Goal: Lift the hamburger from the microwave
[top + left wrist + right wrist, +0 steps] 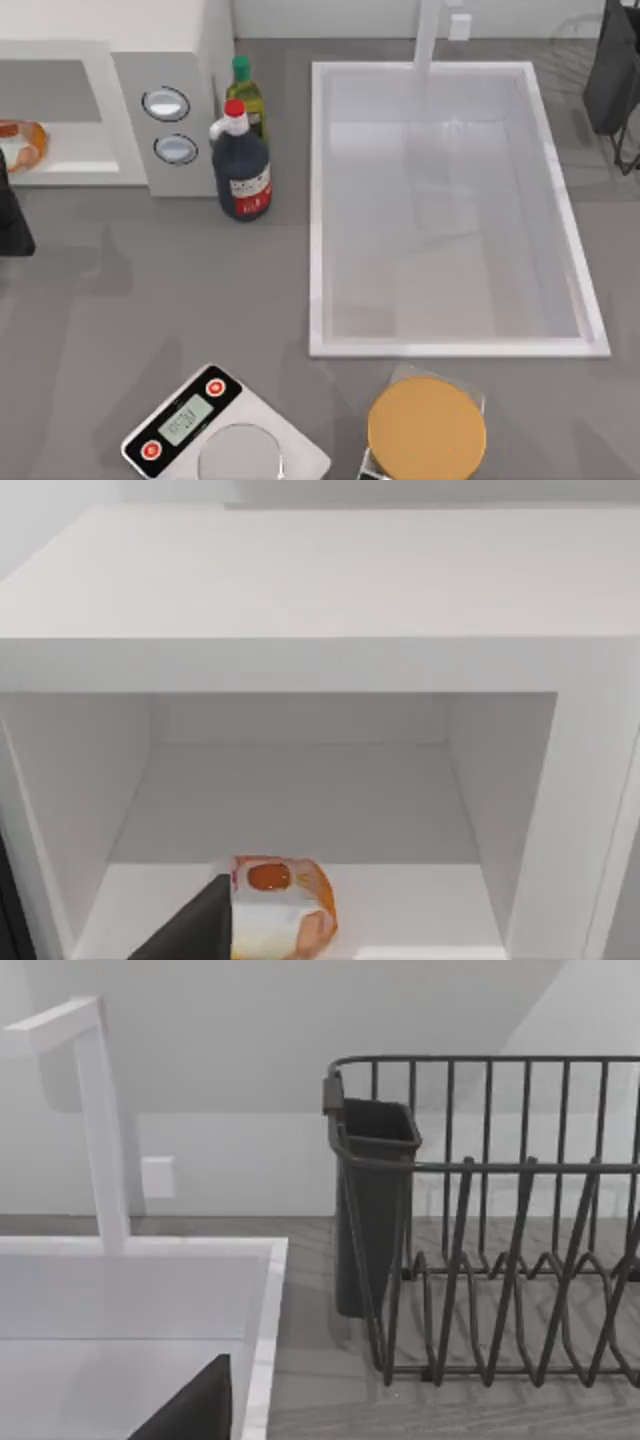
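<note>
The white microwave (180, 60) stands at the table's back left, its pale cavity (300, 810) open to the front and two silver knobs (166, 104) on its grey panel. The hamburger (24, 146), a small orange-brown bun with a whitish part, lies on the cavity floor near the front lip (285, 910). My left gripper (8, 195) hovers open just in front of the cavity. One dark finger (198, 928) is at the bun's side and does not grip it. My right gripper (615, 70) is parked open at the back right.
A green bottle (246, 96) and a dark red-capped bottle (241, 172) stand right of the microwave. A white sink (318, 200) with a faucet (428, 35) fills the middle. A scale (215, 430) and a tan-orange disc (427, 428) sit at the front. A dark dish rack (500, 1230) is back right.
</note>
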